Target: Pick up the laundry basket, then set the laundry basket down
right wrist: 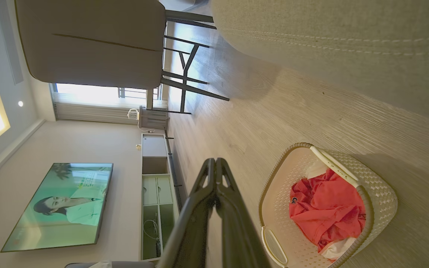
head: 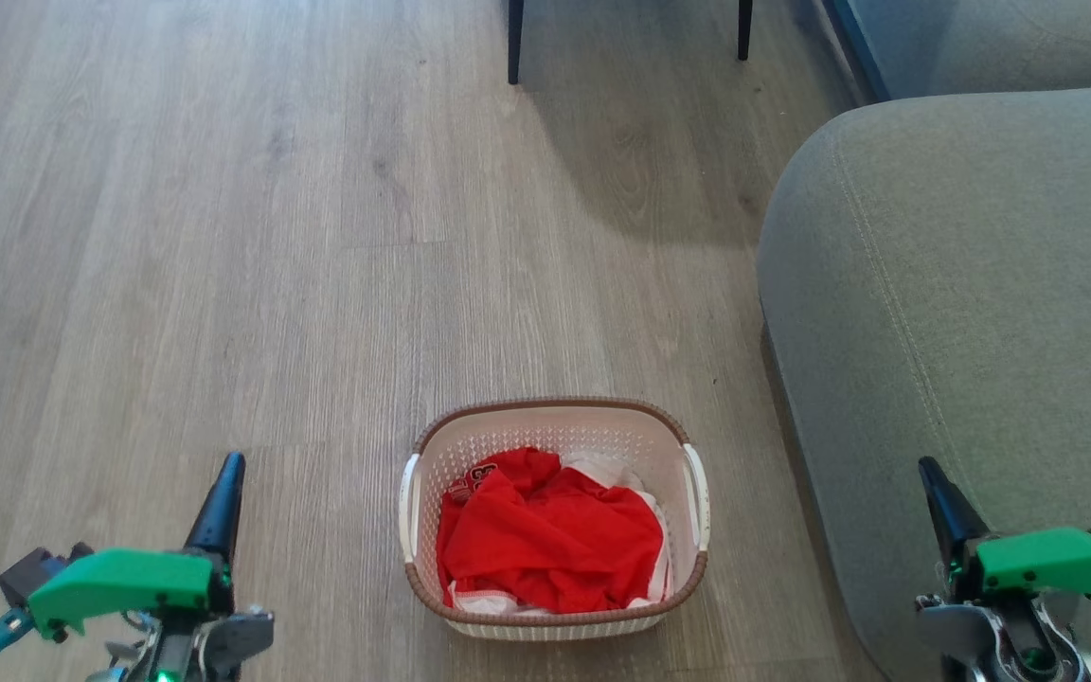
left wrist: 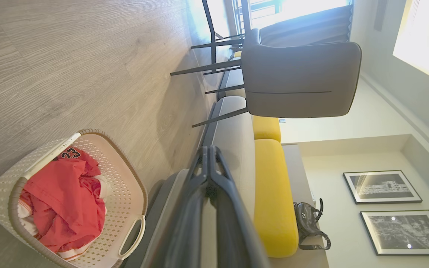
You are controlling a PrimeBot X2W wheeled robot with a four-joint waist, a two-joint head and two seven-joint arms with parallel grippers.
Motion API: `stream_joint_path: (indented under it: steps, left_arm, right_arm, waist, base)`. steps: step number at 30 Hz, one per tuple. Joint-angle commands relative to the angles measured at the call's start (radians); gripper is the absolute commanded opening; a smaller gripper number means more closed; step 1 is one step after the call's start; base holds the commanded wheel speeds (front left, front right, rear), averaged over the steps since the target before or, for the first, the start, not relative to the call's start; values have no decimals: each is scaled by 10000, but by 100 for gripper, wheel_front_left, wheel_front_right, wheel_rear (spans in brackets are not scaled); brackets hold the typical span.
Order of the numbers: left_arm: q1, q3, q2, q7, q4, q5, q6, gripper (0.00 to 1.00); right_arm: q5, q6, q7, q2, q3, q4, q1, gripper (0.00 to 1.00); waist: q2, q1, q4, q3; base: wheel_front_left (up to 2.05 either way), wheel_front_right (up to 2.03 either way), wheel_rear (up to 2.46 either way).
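The laundry basket (head: 555, 431) stands on the wooden floor between my two arms, cream-white with perforated walls, a brown rim and white side handles. Red and white clothes (head: 550, 540) lie crumpled inside it. My left gripper (head: 228, 474) is off to the basket's left, shut with nothing in it. My right gripper (head: 929, 471) hangs to the basket's right, over the sofa's edge, also shut and empty. The left wrist view has the basket (left wrist: 125, 178) at lower left, beside that gripper (left wrist: 209, 150). In the right wrist view the basket (right wrist: 378, 186) sits right of the gripper (right wrist: 214, 163).
A grey sofa (head: 972, 284) fills the right side, close to the basket. Dark chair legs (head: 514, 43) stand on the floor at the far middle. A grey chair (left wrist: 300, 80) and yellow cushions (left wrist: 274, 193) lie beyond. A television (right wrist: 58, 206) hangs on the wall.
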Motion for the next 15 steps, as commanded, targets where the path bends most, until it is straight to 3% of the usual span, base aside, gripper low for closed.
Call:
stream_joint_path:
  steps: [1,15]
  left_arm:
    - [-676,478,11,89,-230,-335,-144,0]
    - [-961,937,-109,511,-101,-1881,-504,0]
  right_arm:
    - [340,-12,111,-177,93,-258,-624,0]
    - [1857,-15,496,-173,-128,-102,-876,0]
  waist:
    - [0,0,-4,5]
    - [0,0,-39,49]
  base:
    - [0,0,0]
    - [0,0,0]
